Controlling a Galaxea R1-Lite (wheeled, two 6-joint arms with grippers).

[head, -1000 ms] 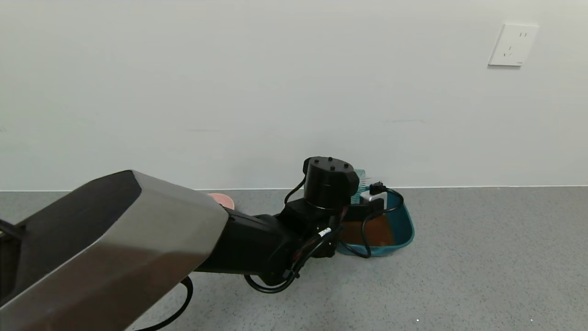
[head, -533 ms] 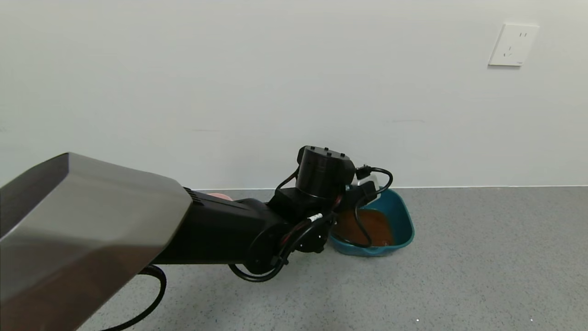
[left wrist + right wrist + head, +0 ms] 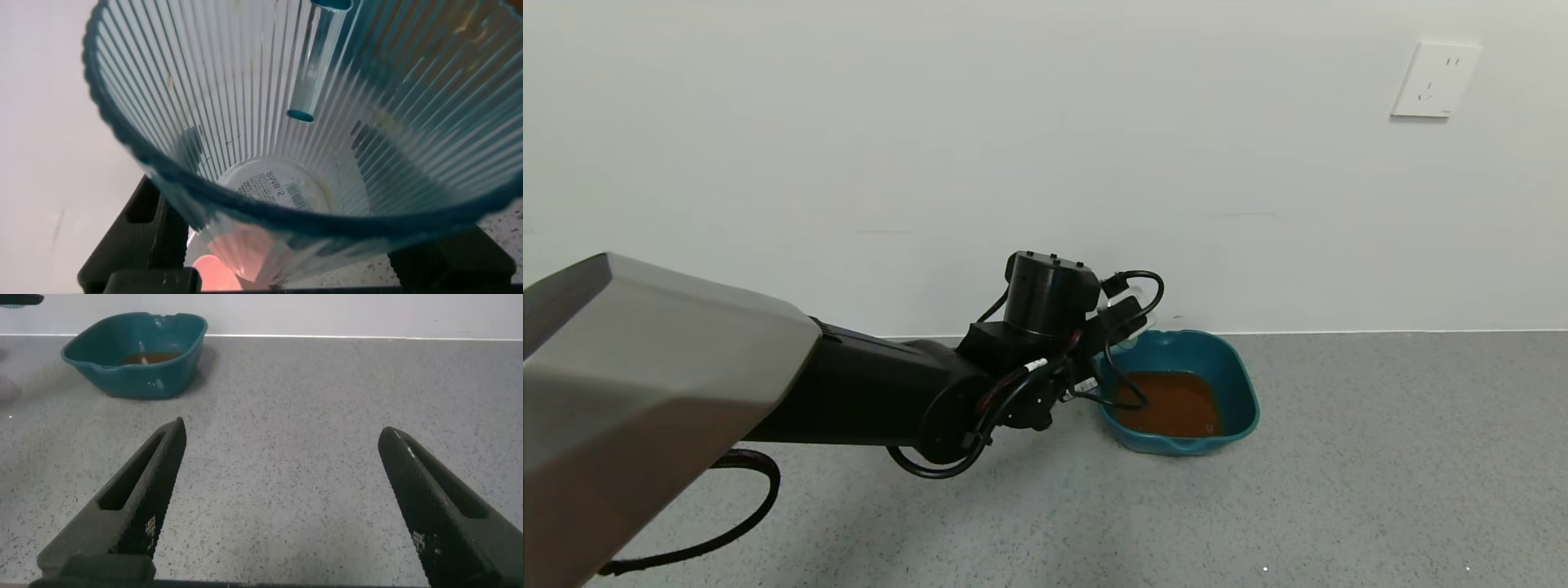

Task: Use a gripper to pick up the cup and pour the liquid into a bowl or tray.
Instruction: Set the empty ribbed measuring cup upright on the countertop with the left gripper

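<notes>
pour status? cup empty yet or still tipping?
Pour looks done: reddish-brown liquid sits in the teal dish, and the cup looks empty inside. In hand: left gripper holds the cup beside the dish. Left: moving it away from the dish. Right gripper idles open.

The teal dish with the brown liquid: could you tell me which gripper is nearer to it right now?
The left. The left gripper, shut on the cup, is raised at the teal dish's far left rim. The right gripper hangs open over bare counter, well away from the dish.

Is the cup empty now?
Empty: the left wrist view looks into the cup and shows its bare bottom; the liquid lies in the teal dish.
</notes>
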